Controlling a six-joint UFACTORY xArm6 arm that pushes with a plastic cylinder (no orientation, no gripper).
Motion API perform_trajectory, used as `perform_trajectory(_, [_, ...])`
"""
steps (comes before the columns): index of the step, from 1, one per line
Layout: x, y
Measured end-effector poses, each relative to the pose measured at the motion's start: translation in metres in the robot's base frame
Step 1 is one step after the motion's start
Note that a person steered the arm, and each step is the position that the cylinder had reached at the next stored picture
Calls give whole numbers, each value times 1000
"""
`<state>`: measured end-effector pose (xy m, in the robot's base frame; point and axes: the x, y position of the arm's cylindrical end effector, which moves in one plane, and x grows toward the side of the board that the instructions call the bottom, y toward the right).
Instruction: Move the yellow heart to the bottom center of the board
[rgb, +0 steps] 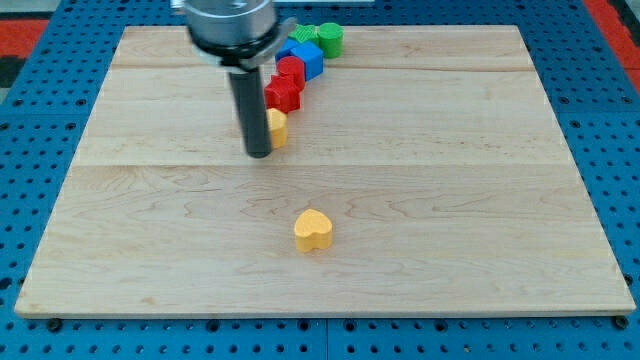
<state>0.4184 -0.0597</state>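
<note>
Yellow heart (314, 230): one; yellow blocks two, reds two.

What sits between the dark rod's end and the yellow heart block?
Nothing: in the camera view, only bare wooden board lies between my tip and the yellow heart block.

No readable text, labels or nos. anywhere, as far as this res. lets me tell.

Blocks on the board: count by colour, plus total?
Yellow: 2, the yellow heart and a yellow block partly hidden behind my tip
Red: 2
Blue: 2
Green: 2
Total: 8
</note>
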Motion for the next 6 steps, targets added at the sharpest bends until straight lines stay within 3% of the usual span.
perform_trajectory(2, [-56,20])
perform_trajectory(3, [-15,49])
perform_trajectory(4, [76,58])
perform_trajectory(5, [137,58])
perform_trajectory(6, [139,87])
